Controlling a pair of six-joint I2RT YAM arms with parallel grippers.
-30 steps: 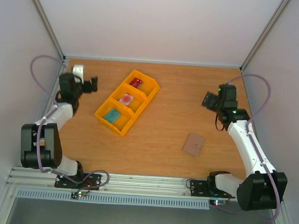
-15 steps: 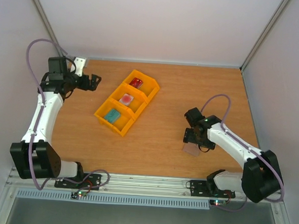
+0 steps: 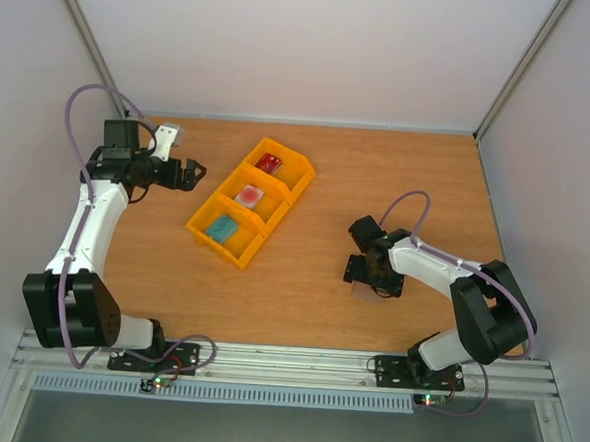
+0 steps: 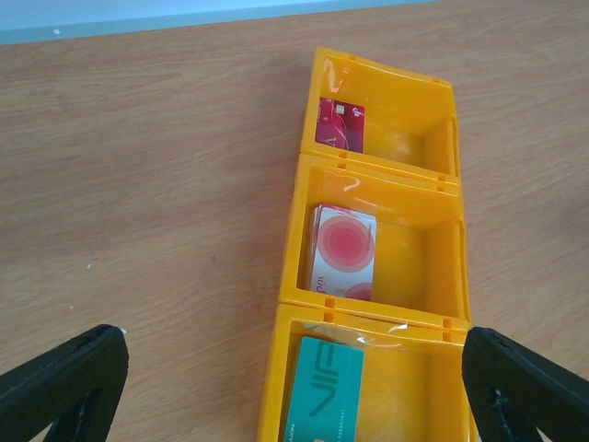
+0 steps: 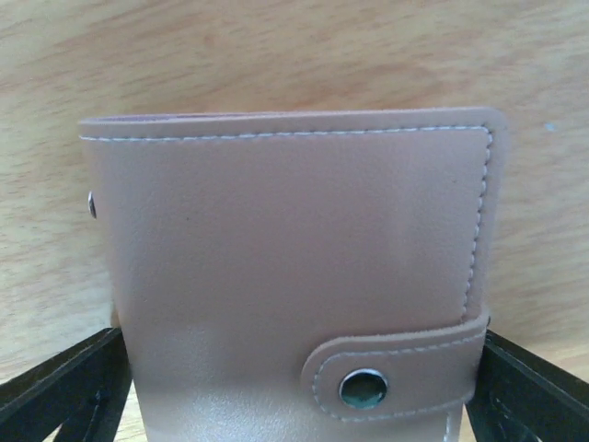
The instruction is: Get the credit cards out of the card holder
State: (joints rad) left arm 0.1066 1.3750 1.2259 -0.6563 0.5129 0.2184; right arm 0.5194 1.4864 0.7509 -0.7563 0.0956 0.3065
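The card holder (image 5: pixel 294 249) lies closed on the table, taupe outside, its snap strap fastened. My right gripper (image 5: pixel 294 368) is open and low over it, one finger on each side. In the top view the right gripper (image 3: pixel 370 271) covers most of the card holder (image 3: pixel 375 293). The dark red card (image 4: pixel 340 124), the whitish-pink card (image 4: pixel 342 250) and the teal card (image 4: pixel 324 391) each lie in one compartment of a yellow tray (image 4: pixel 293 230). My left gripper (image 4: pixel 290 345) is open and empty above the table; in the top view the left gripper (image 3: pixel 183 172) sits left of the tray.
The yellow three-compartment tray (image 3: pixel 222 187) stands diagonally at the table's middle left, holding the red card (image 3: pixel 270 162), pink card (image 3: pixel 248 195) and teal card (image 3: pixel 220 226). White walls and metal posts close the table on three sides.
My right arm has swung from the far right down to the card holder and now sits over it. My left arm has shifted, its gripper now pointing at the tray.
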